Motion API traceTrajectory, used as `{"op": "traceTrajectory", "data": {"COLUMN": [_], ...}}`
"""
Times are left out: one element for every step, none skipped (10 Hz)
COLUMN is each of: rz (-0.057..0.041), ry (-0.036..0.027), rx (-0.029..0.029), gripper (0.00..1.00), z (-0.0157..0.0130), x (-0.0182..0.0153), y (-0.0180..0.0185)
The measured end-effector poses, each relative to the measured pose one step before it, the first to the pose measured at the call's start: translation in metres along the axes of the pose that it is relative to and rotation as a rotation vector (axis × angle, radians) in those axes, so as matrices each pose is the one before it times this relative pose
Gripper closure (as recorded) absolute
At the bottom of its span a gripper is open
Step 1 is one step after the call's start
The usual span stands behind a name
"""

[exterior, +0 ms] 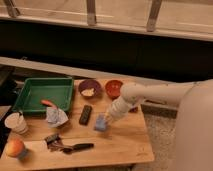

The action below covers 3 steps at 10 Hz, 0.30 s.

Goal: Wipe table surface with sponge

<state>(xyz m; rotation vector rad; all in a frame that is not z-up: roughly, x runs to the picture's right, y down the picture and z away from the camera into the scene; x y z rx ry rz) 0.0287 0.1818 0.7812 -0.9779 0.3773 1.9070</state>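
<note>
The light-brown wooden table surface (120,142) fills the lower middle of the camera view. The blue-grey sponge (101,123) is held over it, right of the flat black bar (86,114). My white arm reaches in from the right, and my gripper (106,118) grips the sponge's top right edge.
A green tray (42,94) sits at the back left with an orange item (48,103) at its front edge. A purple bowl (89,88) and a red bowl (114,88) stand behind the sponge. A grey cloth wad (56,116), paper cup (16,122), orange fruit (15,148) and black-handled tool (70,146) lie on the left.
</note>
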Motion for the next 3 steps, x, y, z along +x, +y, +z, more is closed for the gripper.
{"op": "traceTrajectory", "data": {"rz": [0.03165,0.03385,0.0351], "ry": [-0.00102,-0.00672,-0.01359], "rx": [0.00889,0.01059,0.01072], "gripper": [1.0,1.0,1.0], "z": [-0.0046,-0.00505,-0.00502], "x": [0.00704,0.00304,-0.0002], "y": [-0.01392,-0.01468,-0.0133]}}
